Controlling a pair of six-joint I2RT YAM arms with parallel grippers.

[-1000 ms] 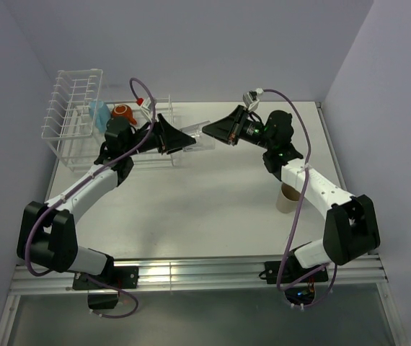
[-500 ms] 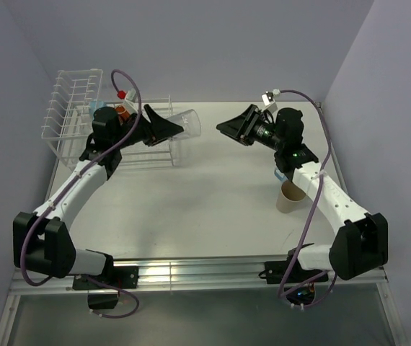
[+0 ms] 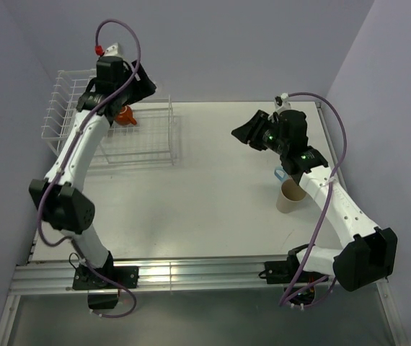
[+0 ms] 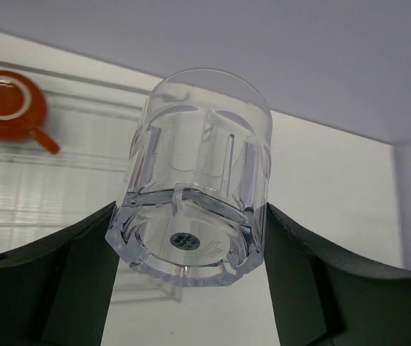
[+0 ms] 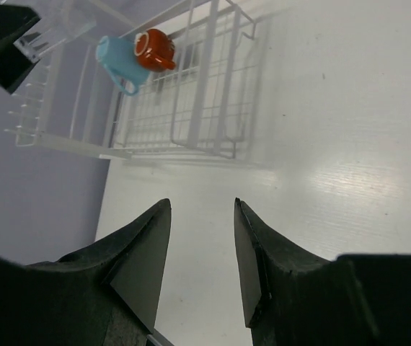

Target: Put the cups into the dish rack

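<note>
Large white thin-wire dish rack (image 3: pixel 65 108), beneath the left gripper (image 4: pixel 189 249), holding light blue handled mug (image 5: pixel 115 58) and squat red-orange cup (image 4: pixel 7 104); clear faceted tumbler (image 4: pixel 202 166), clamped base-first in that gripper, presumably for lowering in; beige cup (image 3: pixel 290 196), unloaded, near the empty, parted right gripper (image 5: pixel 200 216).

White table (image 3: pixel 213 198) stands between plain lavender walls (image 3: pixel 227 50).

White table (image 3: pixel 220 209), plain lavender walls (image 3: pixel 249 43)

Squat cup (image 3: pixel 124 115) and mug (image 5: pixel 115 56) in dish rack (image 3: pixel 150 143), far left
</note>
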